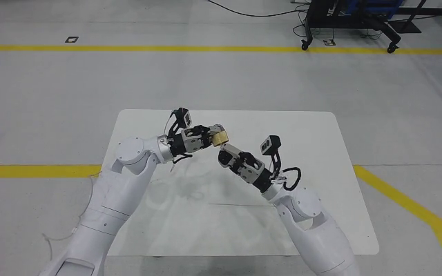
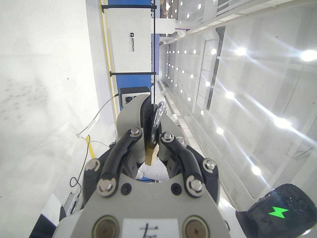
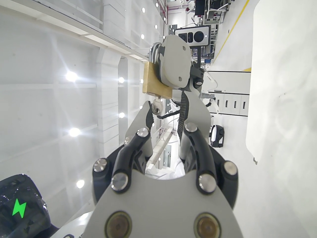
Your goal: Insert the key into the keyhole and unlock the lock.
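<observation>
Holding the lock point(image 3: 151, 80), key point(image 3: 156, 106) inserted, is the left end effector point(image 2: 153, 127).

Bright, even overhead illumination: round ceiling lamps point(image 3: 71, 75) throw star-shaped flare streaks across both wrist views, the white table point(image 1: 304, 131) is washed pale with faint mottled reflections, and straight lines bow toward the edges of the wide-angle wrist views.
</observation>
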### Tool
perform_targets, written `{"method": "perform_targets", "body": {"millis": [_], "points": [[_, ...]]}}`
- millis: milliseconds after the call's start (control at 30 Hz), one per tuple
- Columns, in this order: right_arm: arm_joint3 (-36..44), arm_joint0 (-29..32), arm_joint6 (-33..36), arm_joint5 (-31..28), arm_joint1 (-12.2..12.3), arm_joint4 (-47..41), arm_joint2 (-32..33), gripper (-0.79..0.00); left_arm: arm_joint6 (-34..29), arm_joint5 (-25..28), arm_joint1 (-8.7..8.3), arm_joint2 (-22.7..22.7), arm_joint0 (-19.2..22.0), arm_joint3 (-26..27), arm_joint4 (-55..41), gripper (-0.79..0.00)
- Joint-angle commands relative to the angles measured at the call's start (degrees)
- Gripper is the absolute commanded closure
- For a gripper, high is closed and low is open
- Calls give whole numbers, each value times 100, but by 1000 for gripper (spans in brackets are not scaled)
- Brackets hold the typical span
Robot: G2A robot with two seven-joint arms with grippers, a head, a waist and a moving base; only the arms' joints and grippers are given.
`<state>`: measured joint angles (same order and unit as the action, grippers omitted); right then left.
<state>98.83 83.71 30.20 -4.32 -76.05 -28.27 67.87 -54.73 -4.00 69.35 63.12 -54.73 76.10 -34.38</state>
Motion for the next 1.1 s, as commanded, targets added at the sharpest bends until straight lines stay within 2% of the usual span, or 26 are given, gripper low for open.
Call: {"method": "perform_targets", "body": {"millis": [0, 200, 300, 533, 833, 967, 1067], "points": [[-25, -19, 9, 25, -1, -65, -5, -182, -4, -11, 0, -4, 9, -6, 14, 0], [-184, -145, 67, 146, -14, -365, -42, -108, 12, -23, 2, -11, 27, -30, 48, 0], [-286, -219, 109, 220, -25, -589, -58, -3, 11, -27, 3, -16, 39, -35, 68, 0], [-504, -352, 281, 482, -36, -1112, -41, 0, 26, -5, 6, -38, 58, -57, 136, 0], [-969, -611, 646, 1248, -82, -2611, 40, 0, 239, 202, 0, -80, 45, -4, 532, 0], [-1115, -689, 832, 1323, -90, -2965, 96, 0, 329, 240, -3, -80, 45, 13, 662, 0], [-1259, -748, 1068, 1611, -96, -3366, 112, 0, 519, 387, -14, -69, 33, 59, 934, 0]]}}
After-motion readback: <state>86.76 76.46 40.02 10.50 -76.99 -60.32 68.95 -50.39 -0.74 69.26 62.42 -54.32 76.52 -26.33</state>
